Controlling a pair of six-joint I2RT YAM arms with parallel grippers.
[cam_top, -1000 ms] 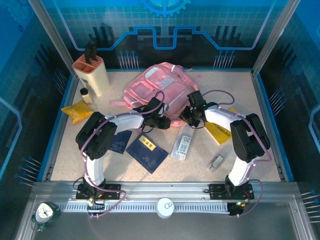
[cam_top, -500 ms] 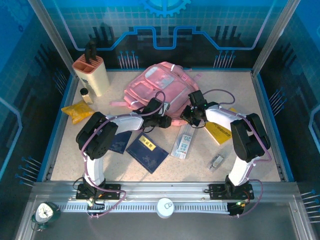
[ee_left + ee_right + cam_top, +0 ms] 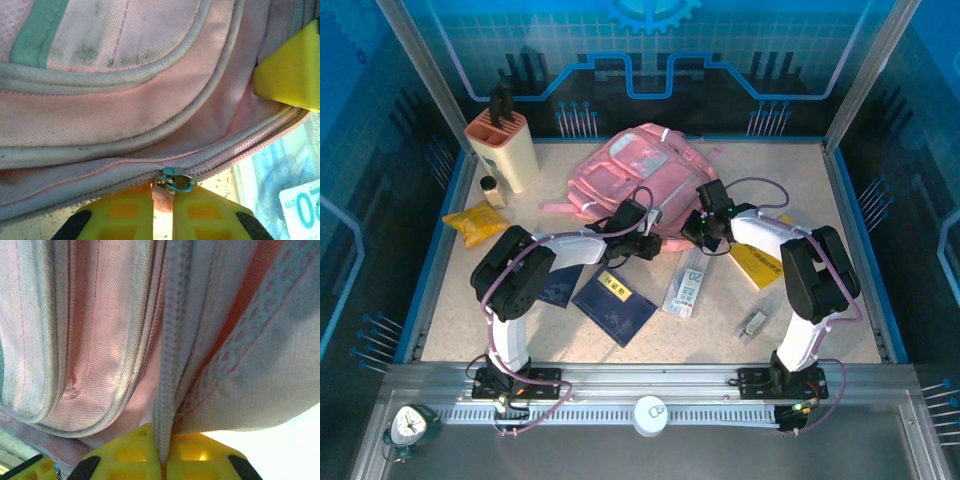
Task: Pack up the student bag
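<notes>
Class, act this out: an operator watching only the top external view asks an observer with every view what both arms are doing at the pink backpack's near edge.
Operator: What are the left jaws on?
Observer: In the left wrist view they pinch the pull tab of the backpack's zip slider.
Operator: Is that zip open?
Observer: Right of the slider its teeth are meshed shut.
Operator: And the right jaws?
Observer: The right wrist view shows them shut on the backpack's zip tape.

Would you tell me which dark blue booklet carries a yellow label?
The dark blue booklet beside the clear pack marked 20; the other booklet, by the left arm, shows none.
</notes>
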